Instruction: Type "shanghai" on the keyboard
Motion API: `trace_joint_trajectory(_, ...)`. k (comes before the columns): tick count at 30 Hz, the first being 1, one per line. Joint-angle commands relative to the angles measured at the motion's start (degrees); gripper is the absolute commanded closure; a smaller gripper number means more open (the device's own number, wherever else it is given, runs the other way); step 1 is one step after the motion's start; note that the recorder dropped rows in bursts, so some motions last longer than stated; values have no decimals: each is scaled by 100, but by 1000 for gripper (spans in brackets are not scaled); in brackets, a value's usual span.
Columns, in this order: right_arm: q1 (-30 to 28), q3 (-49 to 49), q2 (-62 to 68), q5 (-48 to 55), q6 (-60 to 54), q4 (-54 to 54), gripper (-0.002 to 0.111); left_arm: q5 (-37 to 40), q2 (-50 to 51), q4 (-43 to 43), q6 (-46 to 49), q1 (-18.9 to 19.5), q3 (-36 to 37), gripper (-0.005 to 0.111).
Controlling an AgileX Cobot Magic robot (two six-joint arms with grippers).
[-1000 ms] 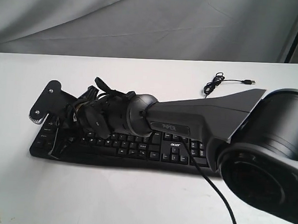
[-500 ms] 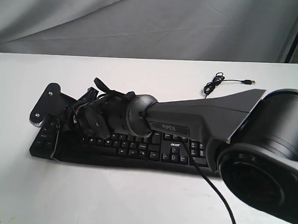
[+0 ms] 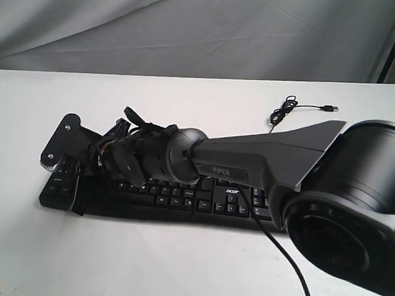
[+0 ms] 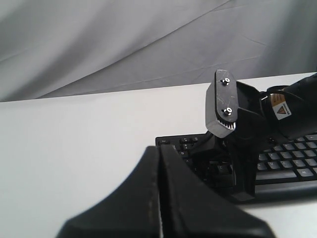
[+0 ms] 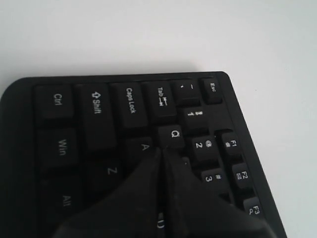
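The right arm [image 3: 263, 158] has sunk slightly over the keyboard [image 3: 182, 197] lying on the bench [image 3: 178, 266], its end effector [image 5: 162, 151] pinched together into one tip near the A key [image 5: 144, 147], likely to press single keys; the left end effector [image 4: 159, 153], likewise together, waits aside.

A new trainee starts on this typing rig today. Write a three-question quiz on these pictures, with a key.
1. True or false: the right gripper has its jaws spread wide.
2. Where is the right gripper over the keyboard? A) the number pad B) the end with Esc, Tab and Q C) off it, over bare table
3. Short answer: is the left gripper open or shut?
Key: 1 false, the jaws are closed together. 2 B. 3 shut.
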Motion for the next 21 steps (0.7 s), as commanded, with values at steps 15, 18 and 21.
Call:
trace_joint_trajectory(15,-28,-10,-13,138,-52,-72,108,-16,-20,27,-16,-20,25,107)
trace_joint_trajectory(18,-28,-10,-13,138,-52,-96,108,-16,-20,27,-16,-20,25,107)
trace_joint_trajectory(21,-28,-10,-13,96,-64,-110,108,-16,-20,27,-16,-20,25,107)
